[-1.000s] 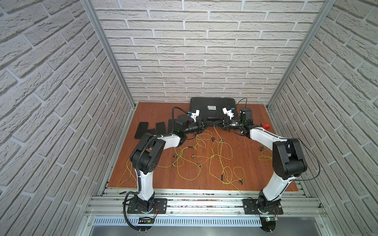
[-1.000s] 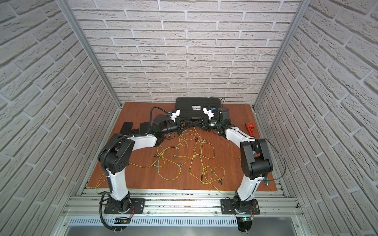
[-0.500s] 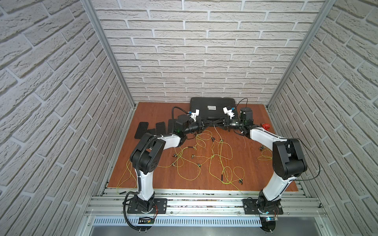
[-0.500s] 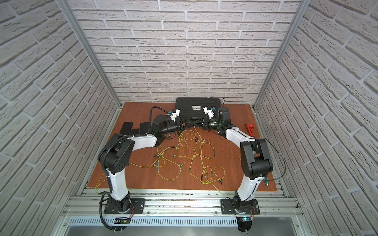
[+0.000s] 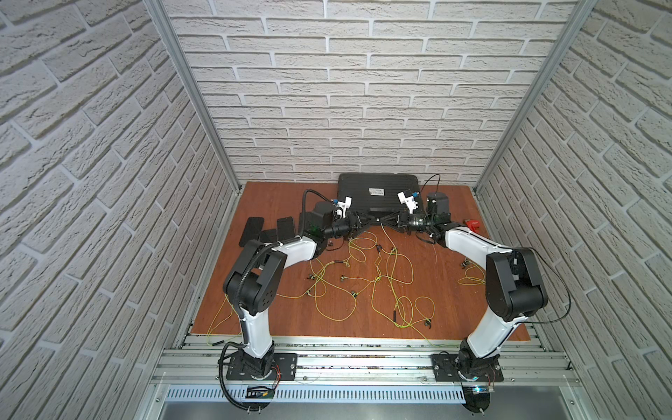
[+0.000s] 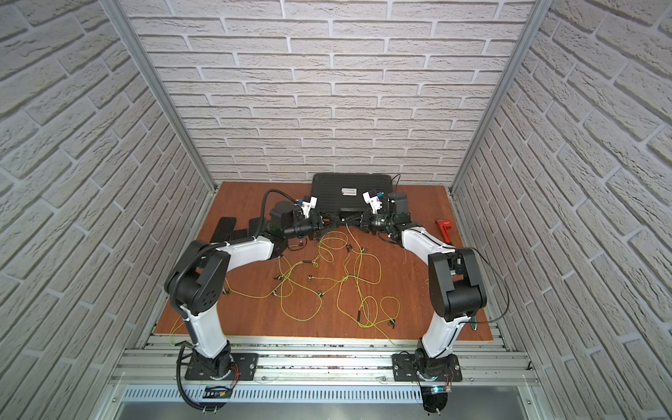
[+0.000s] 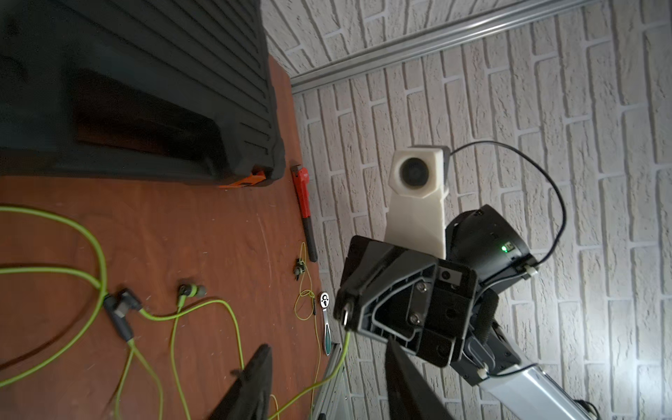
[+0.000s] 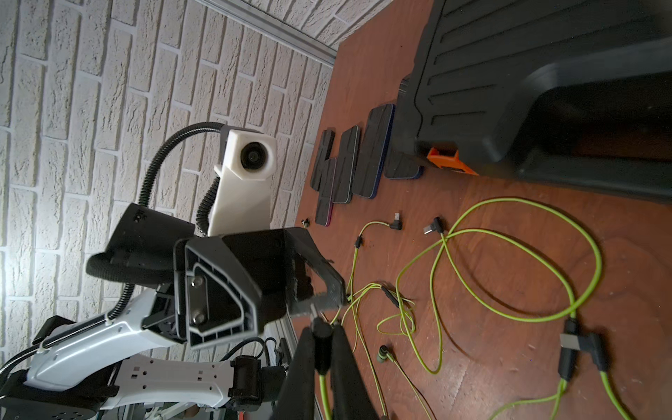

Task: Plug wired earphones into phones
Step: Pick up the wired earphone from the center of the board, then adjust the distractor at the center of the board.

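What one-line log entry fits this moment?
left end effector: open | right end effector: shut on earphone plug | phones: none visibly plugged

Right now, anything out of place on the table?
The wired earphones lie spread over the table, some of them tangled; one cable trails off the board's front edge. A red pipe wrench and a ratchet lie along the right edge, stray tools here.

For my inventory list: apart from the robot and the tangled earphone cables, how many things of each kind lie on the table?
Phones: 5
Black case: 1
Red pipe wrench: 1
Ratchet: 1
Total: 8
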`<state>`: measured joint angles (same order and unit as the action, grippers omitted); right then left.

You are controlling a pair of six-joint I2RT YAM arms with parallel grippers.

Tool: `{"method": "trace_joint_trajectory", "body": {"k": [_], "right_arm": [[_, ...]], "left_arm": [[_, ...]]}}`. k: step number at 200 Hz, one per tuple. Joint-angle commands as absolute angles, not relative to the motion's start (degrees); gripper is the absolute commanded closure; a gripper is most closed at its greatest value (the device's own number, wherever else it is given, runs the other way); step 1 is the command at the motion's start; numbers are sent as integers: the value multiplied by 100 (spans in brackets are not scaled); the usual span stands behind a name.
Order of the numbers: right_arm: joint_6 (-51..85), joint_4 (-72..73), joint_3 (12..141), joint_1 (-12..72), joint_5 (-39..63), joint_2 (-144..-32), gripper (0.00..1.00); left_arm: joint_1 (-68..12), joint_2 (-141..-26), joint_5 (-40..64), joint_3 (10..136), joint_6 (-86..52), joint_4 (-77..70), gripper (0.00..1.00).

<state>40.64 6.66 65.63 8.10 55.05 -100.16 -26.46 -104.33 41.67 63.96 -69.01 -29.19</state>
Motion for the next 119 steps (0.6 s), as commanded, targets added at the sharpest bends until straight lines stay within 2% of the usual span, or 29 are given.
{"method": "trace_joint_trajectory", "body": {"k": [1,43,89,119], "right_arm": [[3176,-223,6463,799,5039,-9561,94],[2190,-1580,6305,835,3997,-8987,94],[1906,-1957,5973,844,3431,-8455,94],[1814,-2064,5781,844,3279,-8191,94]], "left_arm": [[-2241,-9966,3716,7009,-5529,-948,41],[-1689,-10484,2211,8421,-4283,1607,40],[-1528,-11870,788,10047,-3712,2740,38],[-1597,-12959,586,11221,-3462,3324,34]]}}
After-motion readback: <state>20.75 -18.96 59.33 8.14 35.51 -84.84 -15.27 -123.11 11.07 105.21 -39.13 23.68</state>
